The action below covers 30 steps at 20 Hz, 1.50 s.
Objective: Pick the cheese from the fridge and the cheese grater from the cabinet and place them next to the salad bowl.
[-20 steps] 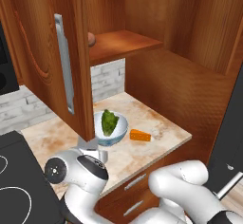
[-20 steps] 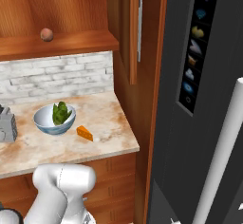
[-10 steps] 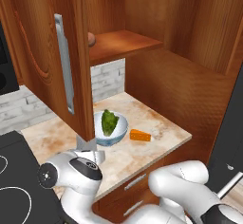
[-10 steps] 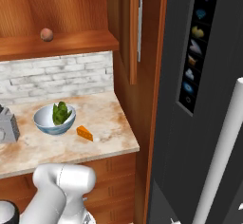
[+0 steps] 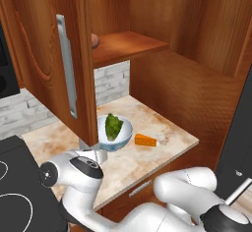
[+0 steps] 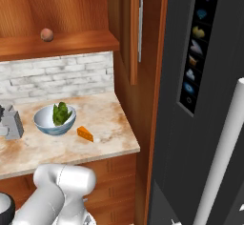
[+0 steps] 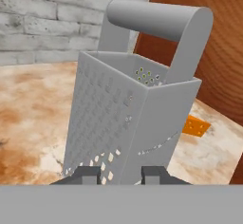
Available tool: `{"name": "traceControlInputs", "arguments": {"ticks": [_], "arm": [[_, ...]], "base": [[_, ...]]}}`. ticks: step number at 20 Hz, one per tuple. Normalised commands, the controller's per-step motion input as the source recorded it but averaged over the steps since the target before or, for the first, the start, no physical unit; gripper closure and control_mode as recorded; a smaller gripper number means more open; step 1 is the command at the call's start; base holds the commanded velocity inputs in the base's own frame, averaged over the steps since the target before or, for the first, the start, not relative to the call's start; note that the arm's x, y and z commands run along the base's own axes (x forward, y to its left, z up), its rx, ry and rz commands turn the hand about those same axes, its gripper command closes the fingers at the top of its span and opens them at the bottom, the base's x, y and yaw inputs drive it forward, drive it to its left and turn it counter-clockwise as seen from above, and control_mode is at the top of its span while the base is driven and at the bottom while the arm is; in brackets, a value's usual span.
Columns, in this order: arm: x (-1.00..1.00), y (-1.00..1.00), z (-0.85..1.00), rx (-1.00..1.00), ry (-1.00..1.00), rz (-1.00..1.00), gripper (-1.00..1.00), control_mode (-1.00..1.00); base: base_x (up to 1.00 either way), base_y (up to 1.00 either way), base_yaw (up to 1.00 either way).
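Pincer [image 7: 118,174] sits low against the cheese grater [image 7: 128,109], its tips narrowly parted on either side of a bottom corner; I can't tell whether they grip it. I see the grater upright on the table [image 6: 105,124], left of the salad bowl [image 6: 54,120]; the cheese [image 6: 85,133] lies just right of the bowl.
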Motion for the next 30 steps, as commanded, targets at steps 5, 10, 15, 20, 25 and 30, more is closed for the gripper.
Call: {"name": "traceControlInputs", "arguments": {"ticks": [5,10,15,20,25,30], "arm": [[0.2,0.06,-0.11,-0.01,0.0,0.0,1.0,-1.0],[0.31,0.01,-0.15,-0.02,0.0,0.0,1.0,-1.0],[0.19,0.11,-0.18,-0.02,0.0,0.0,1.0,-1.0],[0.3,0.09,-0.32,-0.03,0.0,0.0,1.0,-1.0],[0.37,0.0,-0.25,-0.03,0.01,0.0,1.0,-1.0],[0.18,0.08,-0.25,0.0,0.04,0.0,1.0,-1.0]], "base": [[0.0,0.0,0.0],[0.0,0.0,0.0],[0.0,0.0,0.0],[0.0,0.0,0.0],[0.0,0.0,0.0],[0.0,0.0,0.0]]}}
